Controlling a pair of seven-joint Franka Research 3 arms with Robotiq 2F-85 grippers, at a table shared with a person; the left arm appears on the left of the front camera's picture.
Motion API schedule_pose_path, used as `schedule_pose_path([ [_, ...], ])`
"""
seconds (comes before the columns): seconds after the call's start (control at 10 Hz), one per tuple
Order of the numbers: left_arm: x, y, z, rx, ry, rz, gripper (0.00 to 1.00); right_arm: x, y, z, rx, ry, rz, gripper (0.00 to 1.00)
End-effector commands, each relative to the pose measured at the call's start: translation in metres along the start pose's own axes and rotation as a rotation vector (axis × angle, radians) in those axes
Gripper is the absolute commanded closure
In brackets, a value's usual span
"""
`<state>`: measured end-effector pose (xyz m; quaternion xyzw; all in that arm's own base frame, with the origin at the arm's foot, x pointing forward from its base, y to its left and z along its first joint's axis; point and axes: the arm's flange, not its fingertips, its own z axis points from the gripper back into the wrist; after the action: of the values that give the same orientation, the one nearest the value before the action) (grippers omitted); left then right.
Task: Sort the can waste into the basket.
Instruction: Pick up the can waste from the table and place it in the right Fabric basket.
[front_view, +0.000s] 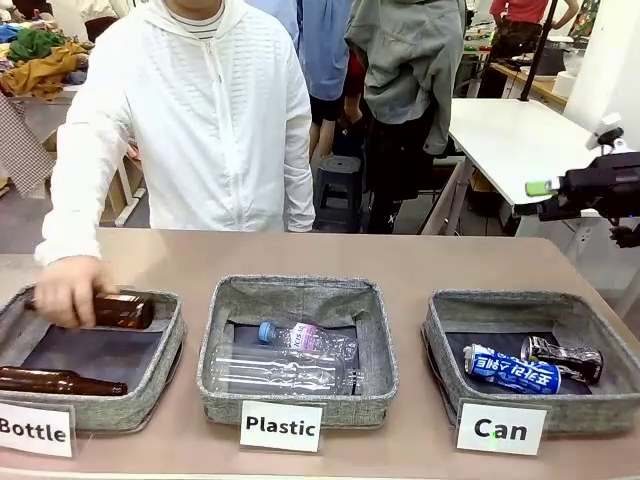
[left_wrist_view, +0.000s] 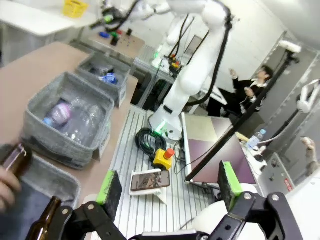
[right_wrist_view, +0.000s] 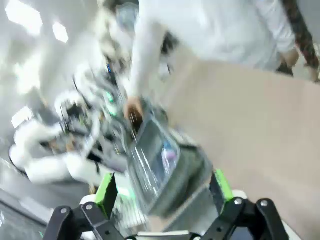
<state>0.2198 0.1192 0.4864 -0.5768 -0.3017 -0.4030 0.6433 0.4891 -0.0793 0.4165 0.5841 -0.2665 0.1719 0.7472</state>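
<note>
A person's hand (front_view: 70, 290) holds a brown bottle (front_view: 120, 310) over the "Bottle" basket (front_view: 165, 345). Both cans, blue (front_view: 512, 371) and black (front_view: 562, 358), lie in the "Can" basket (front_view: 440, 330). Left end effector (left_wrist_view: 167, 187) (wrist view) released, empty; right end effector (right_wrist_view: 165, 192) likewise spread.

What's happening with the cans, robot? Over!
Left end effector open, empty. Right end effector open, empty, raised. Blue can and black can both in the Can basket. Person's hand placing brown bottle at Bottle basket, away from cans.
</note>
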Motion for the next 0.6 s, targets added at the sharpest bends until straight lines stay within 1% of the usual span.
schedule_pose_path([
  [0.0,0.018,-0.075,0.078,0.036,-0.116,-0.142,0.00,0.001,0.000,-0.007,0.069,-0.285,-0.067,0.00],
  [0.1,0.017,-0.091,0.107,0.052,-0.173,-0.161,0.00,0.001,-0.006,-0.003,0.080,-0.290,-0.068,0.00],
  [0.2,0.010,-0.098,0.135,0.038,-0.246,-0.175,0.00,-0.001,-0.012,0.001,0.084,-0.295,-0.068,0.00],
  [0.3,0.002,-0.100,0.147,0.062,-0.301,-0.172,0.00,-0.002,-0.015,0.005,0.092,-0.293,-0.065,0.00],
  [0.4,0.001,-0.098,0.156,0.074,-0.339,-0.173,0.00,-0.001,-0.013,0.005,0.070,-0.279,-0.090,0.00],
  [0.5,0.001,-0.100,0.159,0.069,-0.358,-0.181,0.00,-0.001,-0.013,0.005,0.070,-0.279,-0.090,0.00],
])
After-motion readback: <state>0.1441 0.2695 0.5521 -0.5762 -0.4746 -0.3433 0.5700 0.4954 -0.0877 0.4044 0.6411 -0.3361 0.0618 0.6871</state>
